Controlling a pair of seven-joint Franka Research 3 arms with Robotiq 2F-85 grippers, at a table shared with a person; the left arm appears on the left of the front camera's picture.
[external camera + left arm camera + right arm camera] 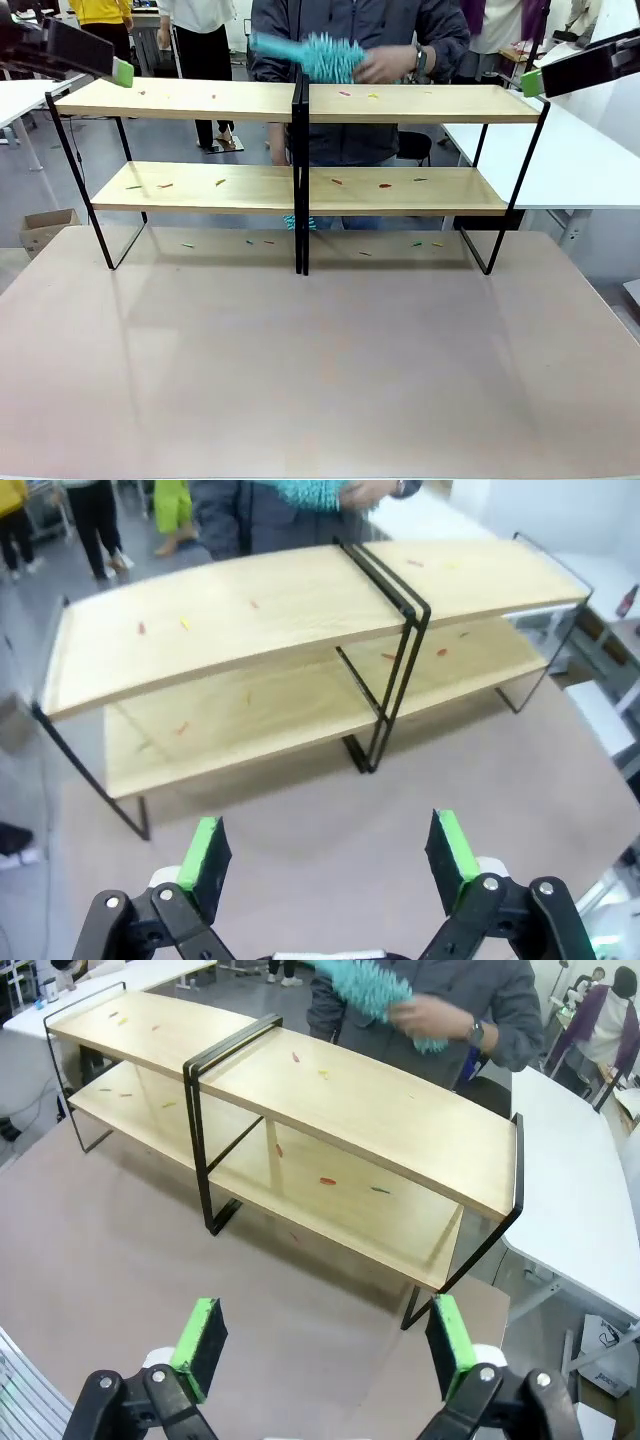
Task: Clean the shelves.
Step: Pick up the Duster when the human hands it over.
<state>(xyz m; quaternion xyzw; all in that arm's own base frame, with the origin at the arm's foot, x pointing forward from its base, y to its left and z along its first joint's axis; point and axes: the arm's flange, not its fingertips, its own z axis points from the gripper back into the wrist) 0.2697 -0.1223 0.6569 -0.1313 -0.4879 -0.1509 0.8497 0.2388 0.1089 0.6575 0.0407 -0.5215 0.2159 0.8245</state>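
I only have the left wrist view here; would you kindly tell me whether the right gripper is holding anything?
Observer: No, the right gripper is open and empty, facing the shelves.
Operator: Thanks. My view cuts off the duster; where is it?
Observer: The teal duster is in the person's hand, above the top boards at the central upright.
Operator: Any debris off the shelves?
Observer: Small coloured scraps lie on the table under the lower boards.

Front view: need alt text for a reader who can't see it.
A person's hand holds a teal duster above the top of the shelves, near the middle upright. Small coloured scraps dot both tiers and the table. The left pincer and right pincer hang near the top corners.
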